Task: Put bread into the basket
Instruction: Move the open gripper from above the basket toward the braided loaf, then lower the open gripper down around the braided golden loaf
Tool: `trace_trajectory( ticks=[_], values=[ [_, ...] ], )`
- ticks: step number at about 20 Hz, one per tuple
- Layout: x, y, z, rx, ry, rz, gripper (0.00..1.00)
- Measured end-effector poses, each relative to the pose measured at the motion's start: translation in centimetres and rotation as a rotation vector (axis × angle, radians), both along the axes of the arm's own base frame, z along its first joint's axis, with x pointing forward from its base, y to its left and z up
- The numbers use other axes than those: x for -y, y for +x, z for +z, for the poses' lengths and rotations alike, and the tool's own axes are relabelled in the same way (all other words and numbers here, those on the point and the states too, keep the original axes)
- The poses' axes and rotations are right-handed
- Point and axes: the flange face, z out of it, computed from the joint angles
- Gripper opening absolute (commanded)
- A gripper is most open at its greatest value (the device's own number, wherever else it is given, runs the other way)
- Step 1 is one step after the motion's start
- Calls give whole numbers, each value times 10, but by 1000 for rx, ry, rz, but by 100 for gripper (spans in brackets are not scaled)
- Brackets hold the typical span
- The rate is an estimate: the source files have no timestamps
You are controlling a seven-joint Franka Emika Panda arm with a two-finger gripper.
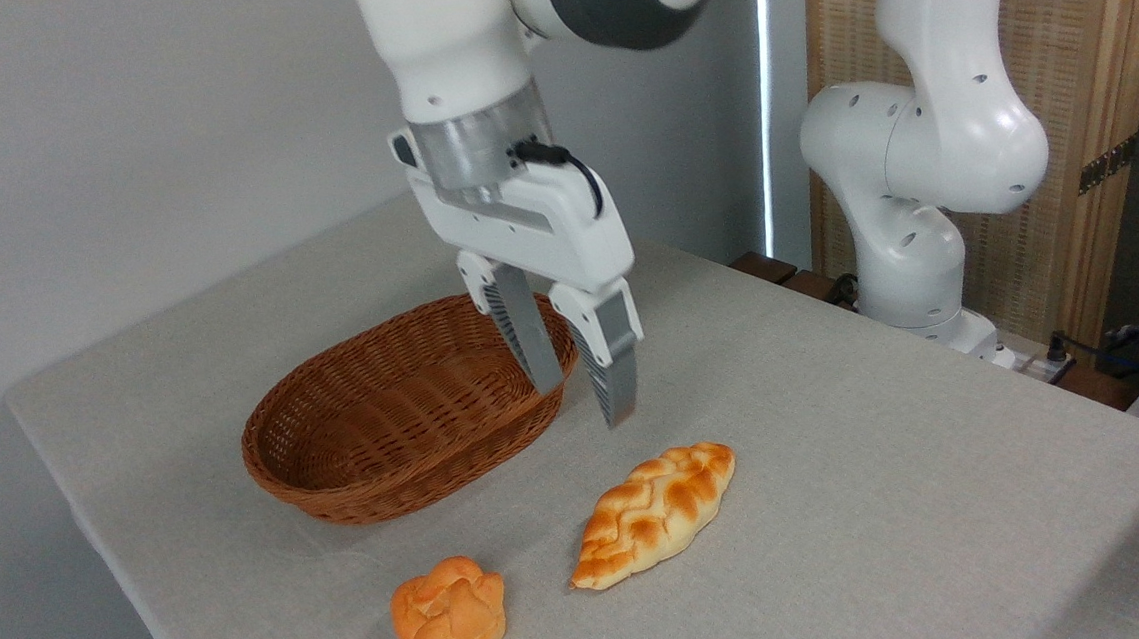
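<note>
Bread (654, 514): braided loaf, flat on the table (893, 497), just in front of and to the right of the basket (340, 476), apart from its rim. Basket empty. Gripper (585, 399): fingers apart, nothing held, hanging in the air just past the basket's right end, above and behind the loaf, clear of both. Small round bun (449, 612): on the table near the basket's front, left of the loaf; not the target. Risks as judged from this position: descent off-centre over a pointed end, giving a pinch on the narrow taper and a slip or pivot on lift; closing along the length instead of across the width, exceeding the opening; approach too low near the basket, clipping the woven rim and shifting the basket; wrong item selected if aimed at the bun.
</note>
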Motion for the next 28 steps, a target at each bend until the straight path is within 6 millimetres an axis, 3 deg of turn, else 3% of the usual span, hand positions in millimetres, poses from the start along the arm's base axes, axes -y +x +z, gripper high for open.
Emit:
trace_trajectory(
  ticks=[6,9,16,28],
  values=[
    [-2,-35,-67,-45,2,-8,100],
    [-3,-48,-87,-81,2,-7,100],
    [-36,-53,-81,-67,53,14,100],
    [-29,-54,-86,-76,70,-14,99]
  ],
)
